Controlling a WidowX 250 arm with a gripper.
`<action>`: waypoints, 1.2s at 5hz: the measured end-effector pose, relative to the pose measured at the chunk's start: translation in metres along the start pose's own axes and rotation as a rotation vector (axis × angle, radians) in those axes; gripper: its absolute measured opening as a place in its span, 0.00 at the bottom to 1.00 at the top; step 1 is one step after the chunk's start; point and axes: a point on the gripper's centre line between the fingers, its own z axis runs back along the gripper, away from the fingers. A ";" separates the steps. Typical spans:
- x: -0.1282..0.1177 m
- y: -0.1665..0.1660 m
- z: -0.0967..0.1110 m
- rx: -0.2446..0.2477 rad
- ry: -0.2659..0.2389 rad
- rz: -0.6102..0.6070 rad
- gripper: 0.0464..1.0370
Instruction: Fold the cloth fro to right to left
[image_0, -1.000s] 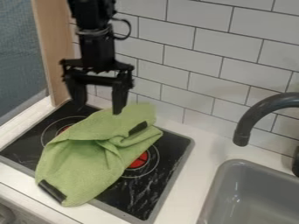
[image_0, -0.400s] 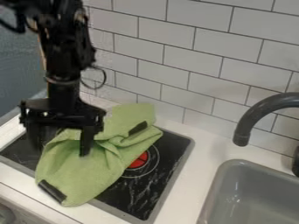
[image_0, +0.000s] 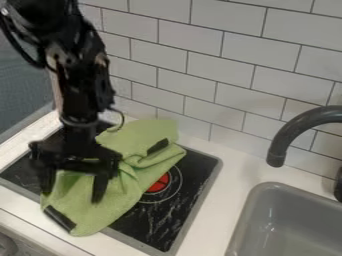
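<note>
camera view had the fingers (image_0: 100, 187) spread astride the left edge of the green cloth (image_0: 119, 200), its bulk rightward, its long axis slanting toward upper right.

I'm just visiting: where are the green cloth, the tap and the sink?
Green cloth (image_0: 133, 181): camera view, on its creased middle.
Tap (image_0: 288, 134): camera view, on its curved dark spout.
Sink (image_0: 268, 185): camera view, on its grey rim.

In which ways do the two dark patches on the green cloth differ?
The lower patch looks longer; the upper patch looks shorter. In the view, the lower patch slants down to the right, the upper patch up to the right. Both are dark.
</note>
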 end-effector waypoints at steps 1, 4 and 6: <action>0.002 0.009 -0.007 0.025 0.005 0.016 0.96; -0.009 0.029 -0.017 0.067 0.026 -0.012 0.96; -0.005 0.019 -0.020 -0.050 0.042 -0.111 0.96</action>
